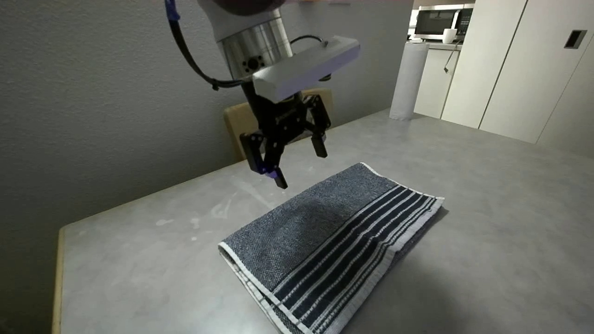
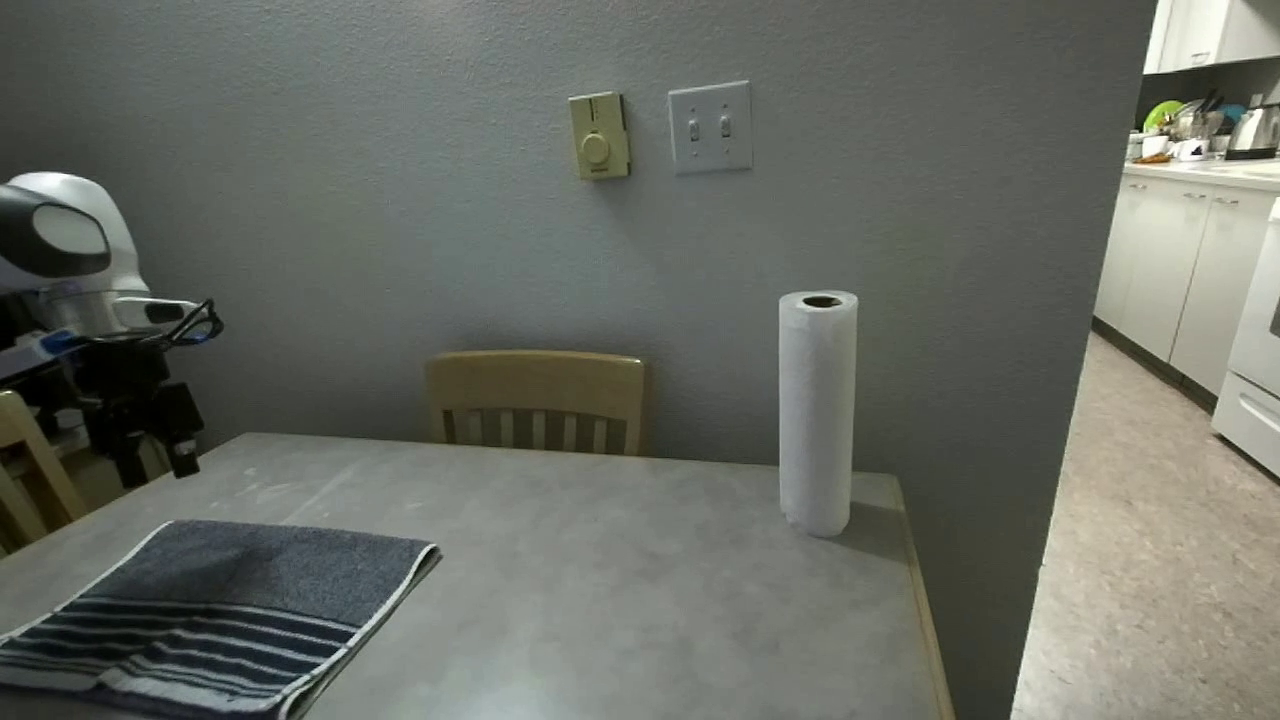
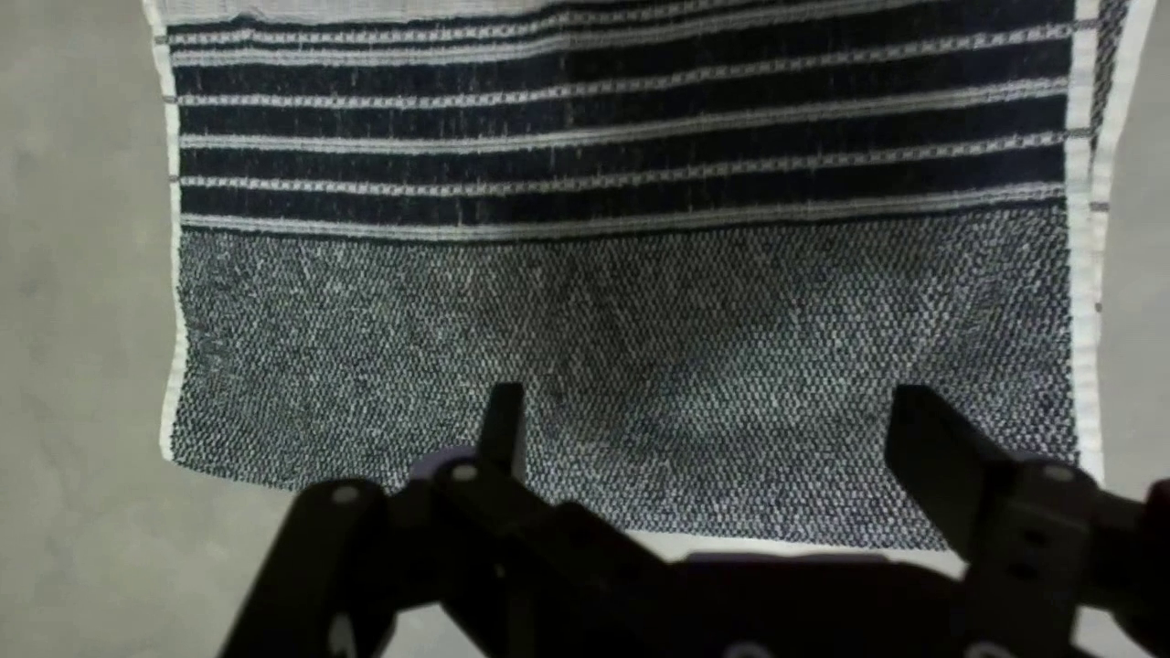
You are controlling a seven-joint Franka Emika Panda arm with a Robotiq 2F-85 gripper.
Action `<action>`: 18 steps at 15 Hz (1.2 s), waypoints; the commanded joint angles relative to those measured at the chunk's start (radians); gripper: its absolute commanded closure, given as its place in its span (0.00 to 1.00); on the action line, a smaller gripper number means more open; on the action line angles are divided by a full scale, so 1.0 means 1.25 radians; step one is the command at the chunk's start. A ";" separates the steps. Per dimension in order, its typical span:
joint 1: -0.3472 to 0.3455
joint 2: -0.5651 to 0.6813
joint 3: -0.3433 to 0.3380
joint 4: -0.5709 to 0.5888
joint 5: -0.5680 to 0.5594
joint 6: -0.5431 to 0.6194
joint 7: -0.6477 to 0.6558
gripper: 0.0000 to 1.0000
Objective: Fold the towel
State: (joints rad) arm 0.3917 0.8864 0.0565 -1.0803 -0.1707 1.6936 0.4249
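Observation:
The towel (image 1: 325,208) lies folded in layers on the table, grey-blue with navy and white stripes along one long side. It also shows in an exterior view (image 2: 270,560) at the lower left, cut off by the frame, and fills most of the wrist view (image 3: 594,302). Its layered white edges show at one short side, and the striped edge is slightly uneven. My gripper (image 1: 300,163) is open and empty, above the table by the towel's plain long side. It also hangs at the left of an exterior view (image 2: 158,465). In the wrist view my gripper's fingers (image 3: 707,393) are wide apart over the plain grey part.
The grey table (image 1: 487,185) carries a white paper towel roll (image 2: 820,420) near its far end, also in an exterior view (image 1: 408,81). A wooden chair (image 2: 540,390) stands between the table and the grey wall (image 2: 400,220). Another chair back (image 1: 239,123) is behind my gripper.

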 commanded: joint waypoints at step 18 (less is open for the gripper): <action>0.104 0.192 -0.010 0.173 -0.007 0.048 0.063 0.00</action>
State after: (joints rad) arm 0.5078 1.0640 0.0576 -0.9533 -0.1884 1.7863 0.5365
